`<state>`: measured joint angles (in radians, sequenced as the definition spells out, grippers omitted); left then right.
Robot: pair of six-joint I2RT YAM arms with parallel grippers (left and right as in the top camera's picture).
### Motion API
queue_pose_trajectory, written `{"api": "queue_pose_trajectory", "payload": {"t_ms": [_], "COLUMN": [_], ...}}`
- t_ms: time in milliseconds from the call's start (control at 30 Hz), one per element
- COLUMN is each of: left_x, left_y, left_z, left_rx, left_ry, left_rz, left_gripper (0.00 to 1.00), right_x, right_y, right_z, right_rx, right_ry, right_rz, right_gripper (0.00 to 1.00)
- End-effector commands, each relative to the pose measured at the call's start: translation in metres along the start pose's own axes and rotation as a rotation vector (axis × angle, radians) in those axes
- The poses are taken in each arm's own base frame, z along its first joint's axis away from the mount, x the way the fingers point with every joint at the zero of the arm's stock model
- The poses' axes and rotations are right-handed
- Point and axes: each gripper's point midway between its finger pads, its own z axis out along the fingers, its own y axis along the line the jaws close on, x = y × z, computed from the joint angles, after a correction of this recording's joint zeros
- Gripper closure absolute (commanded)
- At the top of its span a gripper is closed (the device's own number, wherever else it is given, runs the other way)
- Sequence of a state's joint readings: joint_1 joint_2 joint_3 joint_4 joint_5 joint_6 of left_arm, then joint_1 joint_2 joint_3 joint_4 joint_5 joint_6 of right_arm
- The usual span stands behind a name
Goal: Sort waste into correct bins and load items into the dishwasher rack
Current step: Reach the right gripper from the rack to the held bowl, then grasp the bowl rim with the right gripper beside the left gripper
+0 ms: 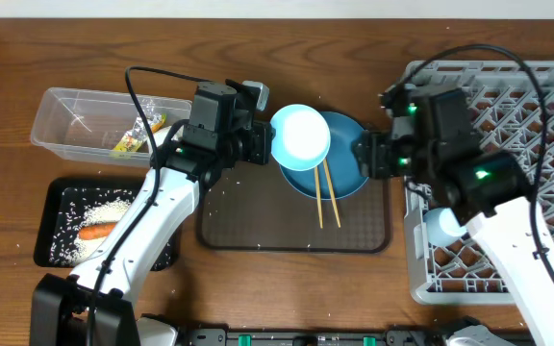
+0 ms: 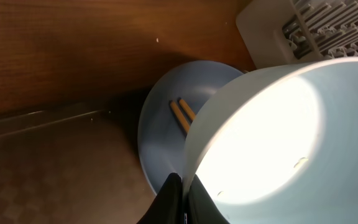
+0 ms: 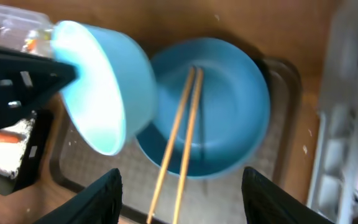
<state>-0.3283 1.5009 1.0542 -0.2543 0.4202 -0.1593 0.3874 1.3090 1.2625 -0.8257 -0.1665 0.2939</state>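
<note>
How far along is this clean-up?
Done: carrot and rice lie in the black tray, wrapper in the clear tub. In hand: the left tool grips the light blue bowl. Remaining: blue plate and chopsticks, not yet in the rack.

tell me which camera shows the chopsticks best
The right wrist view: both chopsticks lie in plain sight, nearly full length, across the blue plate. Overhead shows them small, their upper ends hidden by the bowl. The left wrist view shows only their ends; the bowl hides the rest.
</note>
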Motion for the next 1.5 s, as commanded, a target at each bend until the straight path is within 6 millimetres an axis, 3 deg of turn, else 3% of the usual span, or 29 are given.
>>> {"api": "queue_pose_trajectory", "payload": {"t_ms": [0,200,500,633,767,1200,1333,1467], "left_x": [-0.001,-0.001,0.0,0.0,0.0,0.0,0.0,0.0], "left_y": [-0.001,-0.001,-0.001,-0.001,-0.001,-0.001,-0.001,-0.001], "left_z": [-0.001,-0.001,-0.001,-0.001,-0.001,-0.001,-0.001,-0.001], "left_rx": [0.012,0.012,0.012,0.012,0.012,0.012,0.012,0.012], "left_ry": [-0.002,-0.002,-0.001,-0.001,-0.002,-0.001,-0.001,-0.001], "left_rz": [0.009,0.008,0.008,0.008,0.008,0.008,0.008,0.008], "left_gripper": [0.94,0.94,0.94,0.94,0.94,0.94,0.94,0.94], "right_x": [-0.01,-0.003,0.003,-0.003,-0.007,-0.013,-0.016,-0.014], "right_y": [0.007,0.013,0.025,0.026,0.025,0.029,0.03,0.03], "right_z": [0.001,0.022,0.067,0.068,0.068,0.075,0.075,0.075], "right_rx": [0.076,0.21,0.244,0.246,0.258,0.248,0.243,0.245], "right_ry": [-0.056,-0.053,-0.018,-0.046,-0.065,-0.089,-0.101,-0.093], "right_rz": [-0.091,-0.181,-0.254,-0.251,-0.25,-0.246,-0.244,-0.244], "right_gripper": [0.4,0.41,0.45,0.5,0.62,0.65,0.75,0.77]}}
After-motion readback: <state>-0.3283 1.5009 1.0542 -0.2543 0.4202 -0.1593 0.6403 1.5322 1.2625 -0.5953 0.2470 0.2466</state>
